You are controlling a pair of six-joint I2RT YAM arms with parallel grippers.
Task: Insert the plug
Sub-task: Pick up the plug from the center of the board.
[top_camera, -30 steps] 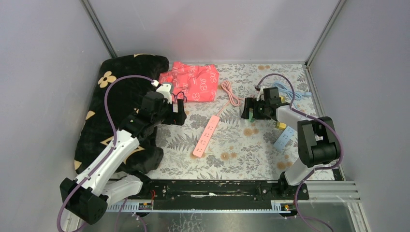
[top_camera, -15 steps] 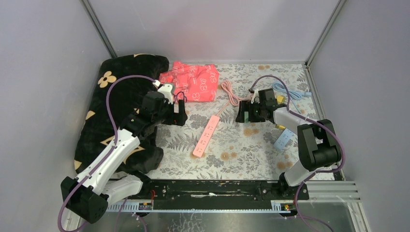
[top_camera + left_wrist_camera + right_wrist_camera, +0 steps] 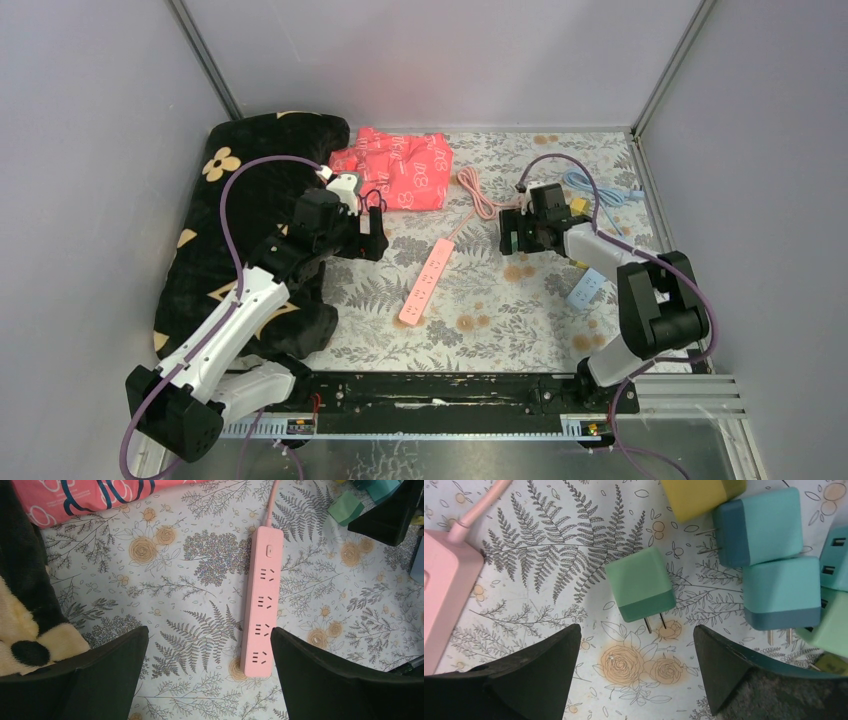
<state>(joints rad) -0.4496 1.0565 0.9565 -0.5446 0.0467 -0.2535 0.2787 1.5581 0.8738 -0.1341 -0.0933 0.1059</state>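
Observation:
A pink power strip (image 3: 425, 281) lies diagonally on the floral cloth, sockets up, and also shows in the left wrist view (image 3: 262, 600). A green plug (image 3: 640, 585) lies on the cloth with its two prongs pointing toward my right gripper (image 3: 636, 650), which is open and empty just short of it. It sits right of the strip's cord end (image 3: 444, 595). My left gripper (image 3: 210, 650) is open and empty above the cloth, with the strip's near end by its right finger. In the top view the left gripper (image 3: 372, 232) is left of the strip and the right gripper (image 3: 512, 236) is right of it.
More plugs lie beside the green one: teal ones (image 3: 758, 527) (image 3: 781, 592) and a yellow one (image 3: 701, 495). A black flowered blanket (image 3: 240, 220) lies at the left and a red packet (image 3: 395, 170) at the back. A pink cord (image 3: 478, 192), a blue cable (image 3: 600, 190) and a pale blue power strip are nearby.
My right gripper moved left toward the strip's cord end, then came back slightly right. The left arm has not moved.

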